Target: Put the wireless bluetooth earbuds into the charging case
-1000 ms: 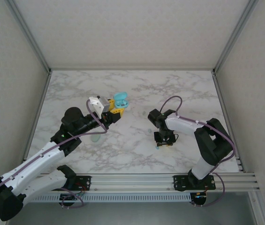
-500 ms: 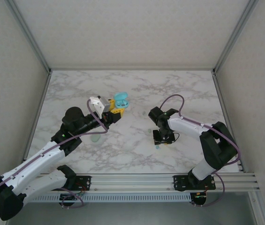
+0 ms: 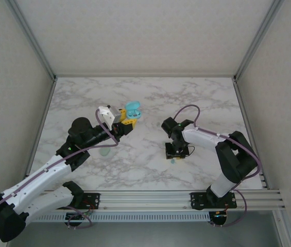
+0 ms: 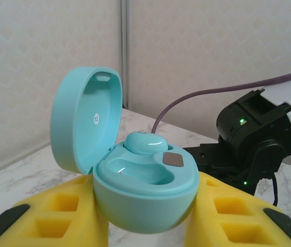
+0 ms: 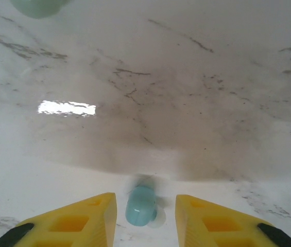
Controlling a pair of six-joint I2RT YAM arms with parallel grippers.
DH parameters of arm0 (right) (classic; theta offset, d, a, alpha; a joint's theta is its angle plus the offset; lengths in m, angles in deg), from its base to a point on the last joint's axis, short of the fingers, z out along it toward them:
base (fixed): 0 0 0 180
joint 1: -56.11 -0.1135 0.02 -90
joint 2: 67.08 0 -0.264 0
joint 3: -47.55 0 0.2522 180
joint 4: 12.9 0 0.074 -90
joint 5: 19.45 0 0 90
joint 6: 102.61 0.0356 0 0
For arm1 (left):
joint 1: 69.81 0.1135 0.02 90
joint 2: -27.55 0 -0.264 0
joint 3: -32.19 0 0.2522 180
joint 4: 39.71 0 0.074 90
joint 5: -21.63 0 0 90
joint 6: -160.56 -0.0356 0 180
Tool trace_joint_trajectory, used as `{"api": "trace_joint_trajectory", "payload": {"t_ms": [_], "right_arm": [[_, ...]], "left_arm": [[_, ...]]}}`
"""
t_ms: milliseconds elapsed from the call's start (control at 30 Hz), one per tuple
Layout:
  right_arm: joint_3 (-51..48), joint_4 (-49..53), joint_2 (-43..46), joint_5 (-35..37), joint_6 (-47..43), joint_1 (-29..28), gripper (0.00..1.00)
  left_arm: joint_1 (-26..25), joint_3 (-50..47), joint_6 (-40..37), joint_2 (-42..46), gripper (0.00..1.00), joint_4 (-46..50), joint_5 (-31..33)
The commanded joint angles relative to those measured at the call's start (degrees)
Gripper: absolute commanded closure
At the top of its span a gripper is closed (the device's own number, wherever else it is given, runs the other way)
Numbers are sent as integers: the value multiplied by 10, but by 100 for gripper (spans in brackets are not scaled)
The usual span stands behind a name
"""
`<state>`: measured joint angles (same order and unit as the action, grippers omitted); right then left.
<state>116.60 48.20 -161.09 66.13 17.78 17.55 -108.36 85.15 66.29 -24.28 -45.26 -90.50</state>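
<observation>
Bright even light, a glare patch on the table [image 5: 212, 103], the nearest earbud [image 5: 141, 206] blurred.

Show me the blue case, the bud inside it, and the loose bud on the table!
blue case [image 4: 145, 203]: left wrist view, front of lower shell.
bud inside it [image 4: 144, 142]: left wrist view, its shiny top.
loose bud [image 5: 140, 205]: right wrist view, its rounded body.

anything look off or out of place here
One earbud lies loose on the marble table between the open fingers of the right gripper, not in the charging case. The left gripper holds that case up, lid open, one bud seated and the other slot empty. Nothing looks spilled or damaged.
</observation>
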Motion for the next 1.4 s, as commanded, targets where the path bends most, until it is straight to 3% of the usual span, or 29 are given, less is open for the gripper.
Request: {"api": "trace_joint_trajectory", "payload": {"t_ms": [0,700,933,1133,1367], "right_arm": [[8,8,-19,-2,-3,-6,65],[14,8,-46,12,-10,-14,70],[20,9,-47,12,-16,-14,76],[27,10,16,-1,-2,-13,79],[79,-20,188,-104,41,8,79]], "left_arm": [[-6,8,8,3,81,-1,-3],[-5,12,9,-9,81,-5,-8],[-6,13,7,-9,81,-3,-6],[-6,11,4,-10,81,-1,-5],[-6,11,-3,-29,81,-7,-8]]}}
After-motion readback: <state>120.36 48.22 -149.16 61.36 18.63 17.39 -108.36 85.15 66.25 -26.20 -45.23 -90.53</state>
